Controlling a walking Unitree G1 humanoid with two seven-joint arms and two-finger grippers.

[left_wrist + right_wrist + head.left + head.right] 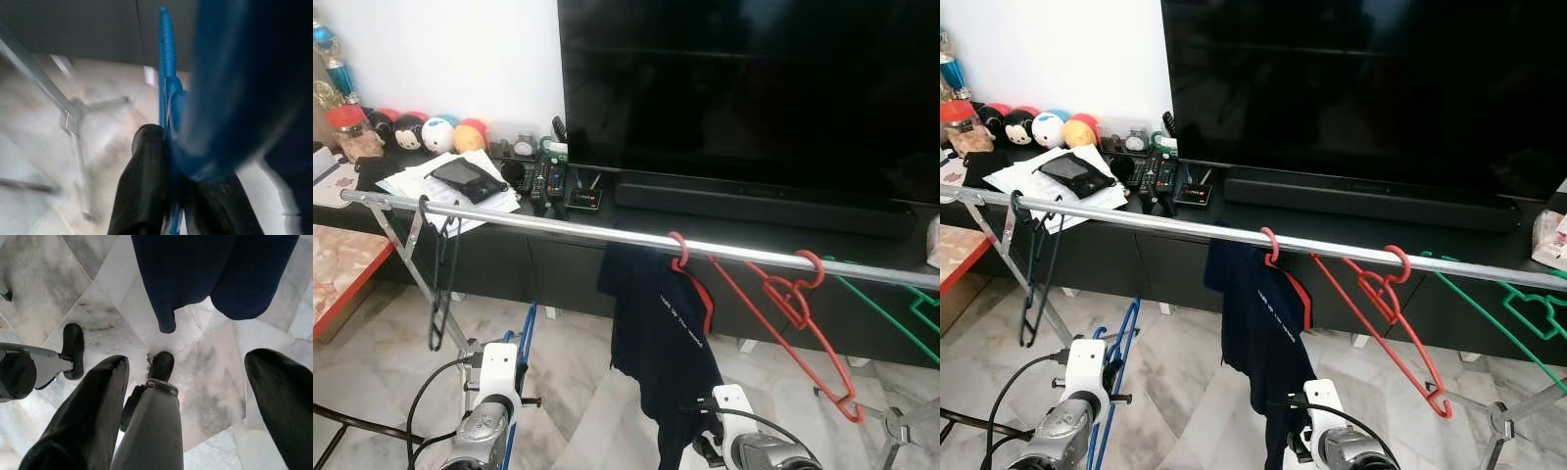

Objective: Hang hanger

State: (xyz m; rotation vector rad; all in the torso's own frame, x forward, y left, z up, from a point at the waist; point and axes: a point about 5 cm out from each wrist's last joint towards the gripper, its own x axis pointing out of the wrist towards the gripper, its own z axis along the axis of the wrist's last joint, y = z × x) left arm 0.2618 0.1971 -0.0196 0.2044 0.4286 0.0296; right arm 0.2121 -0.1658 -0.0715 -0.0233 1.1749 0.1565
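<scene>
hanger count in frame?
5: dark hanger at the rail's left end, red one under the navy shirt, empty red hanger, green hanger far right, blue hanger in the left gripper.

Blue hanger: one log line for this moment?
left pincer: shut on blue hanger, below rail | right pincer: open, idle | hanger: not yet hung

A blue hanger [166,73] is gripped by black fingers [142,186]. On the silver rail [607,233] a navy shirt [658,343] on a red hanger [690,266], a second red hanger [793,313], a green one [891,313] and a dark one [440,284] are hung. The floor [98,279] is patterned in grey-veined white marble.
</scene>
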